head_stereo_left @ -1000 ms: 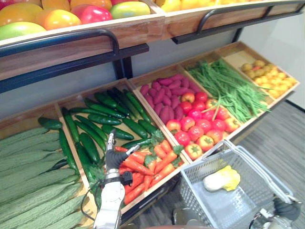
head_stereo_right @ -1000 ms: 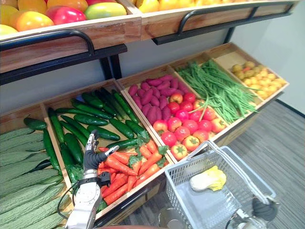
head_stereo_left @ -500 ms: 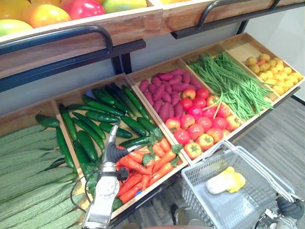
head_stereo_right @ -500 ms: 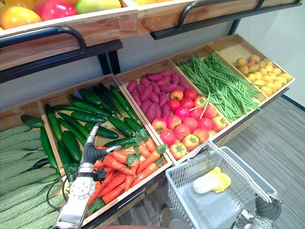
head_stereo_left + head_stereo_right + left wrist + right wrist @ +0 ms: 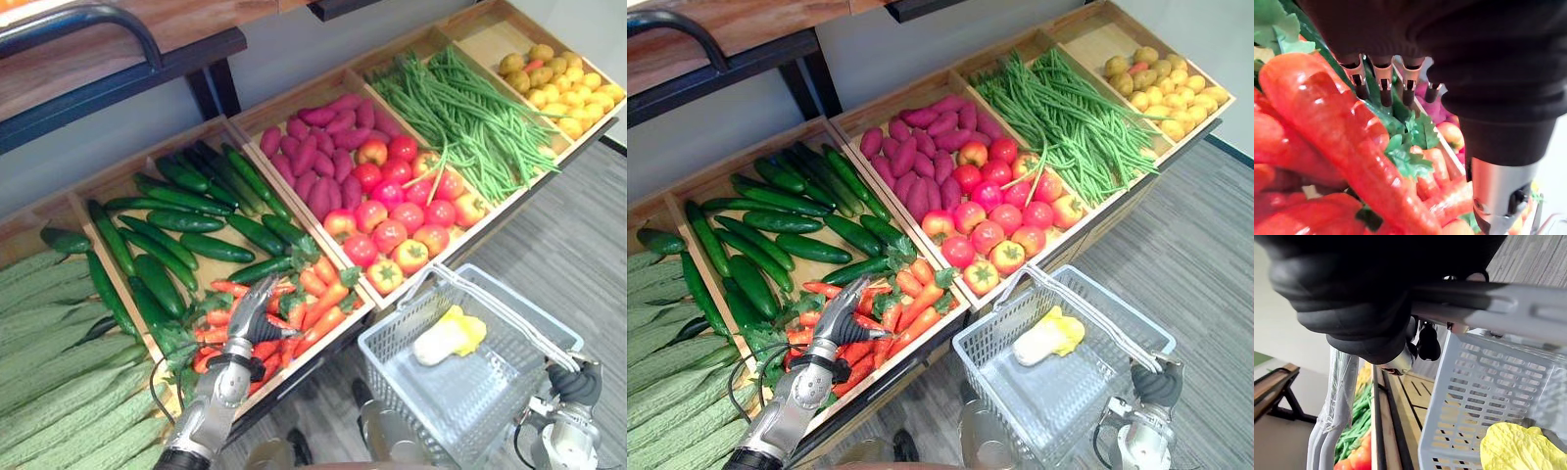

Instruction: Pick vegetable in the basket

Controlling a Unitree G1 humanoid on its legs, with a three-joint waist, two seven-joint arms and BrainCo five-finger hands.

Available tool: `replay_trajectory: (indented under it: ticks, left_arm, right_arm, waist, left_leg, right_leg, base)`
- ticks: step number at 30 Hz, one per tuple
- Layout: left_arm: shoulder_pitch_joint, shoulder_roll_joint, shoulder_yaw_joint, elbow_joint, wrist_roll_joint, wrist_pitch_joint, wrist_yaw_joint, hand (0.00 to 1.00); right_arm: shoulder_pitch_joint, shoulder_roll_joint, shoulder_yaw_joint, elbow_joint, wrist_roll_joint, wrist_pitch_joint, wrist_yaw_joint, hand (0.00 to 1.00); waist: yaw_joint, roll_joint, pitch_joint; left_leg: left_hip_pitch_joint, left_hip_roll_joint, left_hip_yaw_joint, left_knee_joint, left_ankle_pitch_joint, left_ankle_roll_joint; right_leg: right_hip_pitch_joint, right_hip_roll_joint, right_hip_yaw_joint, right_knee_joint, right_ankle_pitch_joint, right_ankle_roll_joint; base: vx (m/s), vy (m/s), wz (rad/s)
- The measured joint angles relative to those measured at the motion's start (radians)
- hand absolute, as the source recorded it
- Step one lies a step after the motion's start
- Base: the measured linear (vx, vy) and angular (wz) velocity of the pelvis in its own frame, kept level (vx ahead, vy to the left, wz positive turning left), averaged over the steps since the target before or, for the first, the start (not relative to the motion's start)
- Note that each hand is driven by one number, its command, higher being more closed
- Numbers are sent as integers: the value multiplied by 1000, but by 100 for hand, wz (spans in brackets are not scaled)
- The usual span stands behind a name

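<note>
Left hand open over the carrots, basket held at the right

The left hand [image 5: 253, 311] reaches over the front end of a wooden bin where the carrots [image 5: 318, 299] lie heaped with their green tops. In its wrist view the fingers [image 5: 1382, 85] are straight and side by side, pointing across the leaves, and the thumb [image 5: 1498, 196] stands apart from them. One big carrot [image 5: 1347, 137] runs along just under the palm, and nothing is grasped.

In the same bin, behind the carrots, lie dark cucumbers [image 5: 181, 220]. To the robot's left are ridged green gourds [image 5: 49, 392]. To its right is a bin with purple sweet potatoes [image 5: 313, 162] at the back and tomatoes [image 5: 392, 230] in front, then green beans [image 5: 470, 117] and small yellow potatoes [image 5: 563, 88].

The grey mesh basket [image 5: 407, 387] hangs below the front of the shelf, on the robot's right, well apart from the carrots. A pale yellow cabbage [image 5: 446, 336] lies on its floor. The right hand [image 5: 576, 384] sits at the basket's near corner. In its wrist view the handle [image 5: 1508, 306] passes under the dark cover, and the fingers seem curled round it, though they are mostly hidden
</note>
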Motion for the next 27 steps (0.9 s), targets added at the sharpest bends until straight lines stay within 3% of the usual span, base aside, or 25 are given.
replay_trajectory:
  ticks: [14, 15, 24, 27]
  left_arm:
    - [12, 38, 14, 17, 80, 8, 26, 0]
    - [10, 38, 14, 17, 94, 13, 25, 100]
    - [-19, 33, 36, 18, 100, 26, 0, 100]
    - [-39, -8, 62, 18, 91, 44, 0, 100]
  right_arm:
    - [4, -25, 11, 1, 0, -17, -2, 100]
    - [4, -29, 15, 1, 0, -19, -2, 100]
    - [2, -33, 16, 0, 1, -29, -1, 100]
    - [-2, -32, 16, 0, 1, -29, 1, 100]
  waist:
    - [0, 13, 16]
    - [0, 13, 21]
    - [-1, 8, 43]
    - [-1, 2, 53]
  left_leg:
    - [1, -2, -4, 0, 3, 2]
    - [1, -2, -4, 0, 3, 2]
    - [-6, -1, 2, 1, 4, 4]
    - [-8, 0, 2, 4, 4, 4]
  right_leg:
    - [4, -6, -7, -3, 2, 0]
    - [4, -6, -8, -3, 2, 0]
    - [-5, -4, -5, -4, 3, -1]
    - [-6, -3, -5, -3, 3, -1]
  base:
    - [-2, 3, 0]
    - [0, 0, 0]
    - [2, 2, 0]
    - [0, 0, 0]
